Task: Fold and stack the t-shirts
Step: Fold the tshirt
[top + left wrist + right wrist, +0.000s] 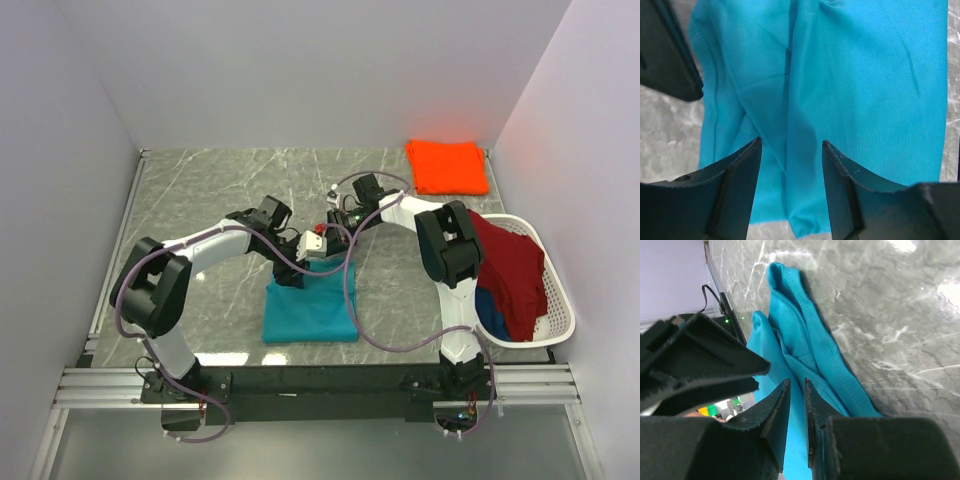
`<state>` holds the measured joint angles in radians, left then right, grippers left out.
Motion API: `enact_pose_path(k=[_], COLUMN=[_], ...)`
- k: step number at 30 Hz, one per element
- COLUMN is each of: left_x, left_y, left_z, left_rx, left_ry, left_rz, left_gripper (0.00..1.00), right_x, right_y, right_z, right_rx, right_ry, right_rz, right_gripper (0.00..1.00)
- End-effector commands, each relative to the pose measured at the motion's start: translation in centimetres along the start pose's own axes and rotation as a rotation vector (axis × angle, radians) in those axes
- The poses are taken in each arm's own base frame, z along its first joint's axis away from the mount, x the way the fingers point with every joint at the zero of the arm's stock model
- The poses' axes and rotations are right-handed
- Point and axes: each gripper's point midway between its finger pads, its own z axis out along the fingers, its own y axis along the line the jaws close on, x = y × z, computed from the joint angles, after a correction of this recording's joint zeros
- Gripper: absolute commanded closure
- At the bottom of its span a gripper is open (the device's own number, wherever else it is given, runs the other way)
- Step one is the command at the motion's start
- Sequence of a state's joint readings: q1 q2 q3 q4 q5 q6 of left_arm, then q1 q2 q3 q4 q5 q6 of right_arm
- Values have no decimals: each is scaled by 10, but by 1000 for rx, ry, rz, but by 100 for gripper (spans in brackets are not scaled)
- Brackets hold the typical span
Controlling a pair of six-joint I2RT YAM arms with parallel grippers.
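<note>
- Left gripper point(791, 142): fingers apart over the teal t-shirt point(865, 100), holding nothing.
- Right gripper point(796, 381): fingers nearly together at the shirt's edge; I cannot tell whether they pinch cloth.
- The shirt lies well left of the white laundry basket point(562, 300). It looks light and limp, so it is best pinched at the corners.

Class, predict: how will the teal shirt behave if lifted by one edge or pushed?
Probably floppy: the teal shirt shows soft folds and creases, so it should sag from any grip. Likely light, being thin cloth. Pushed, it may bunch rather than slide.
</note>
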<state>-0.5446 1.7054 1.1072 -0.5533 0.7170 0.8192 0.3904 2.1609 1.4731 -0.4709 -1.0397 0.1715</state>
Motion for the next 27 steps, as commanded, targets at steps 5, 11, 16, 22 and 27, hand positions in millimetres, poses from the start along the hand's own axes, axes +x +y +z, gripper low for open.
enact_pose_path(k=[5, 11, 16, 22, 27], left_x=[-10, -1, -1, -4, -14], left_y=[-1, -5, -11, -18, -20], left_z=[12, 25, 27, 26, 15], left_rx=[48, 67, 86, 98, 47], left_ry=[8, 43, 51, 46, 38], left_rz=[25, 10, 8, 14, 42], left_gripper=[47, 58, 66, 88, 99], right_x=[-3, -3, -4, 4, 13], right_y=[2, 3, 4, 2, -7], right_z=[8, 10, 14, 27, 40], right_rx=[-38, -36, -43, -46, -43], right_ry=[-8, 2, 13, 52, 93], right_rz=[7, -1, -7, -9, 18], right_gripper=[76, 77, 77, 78, 78])
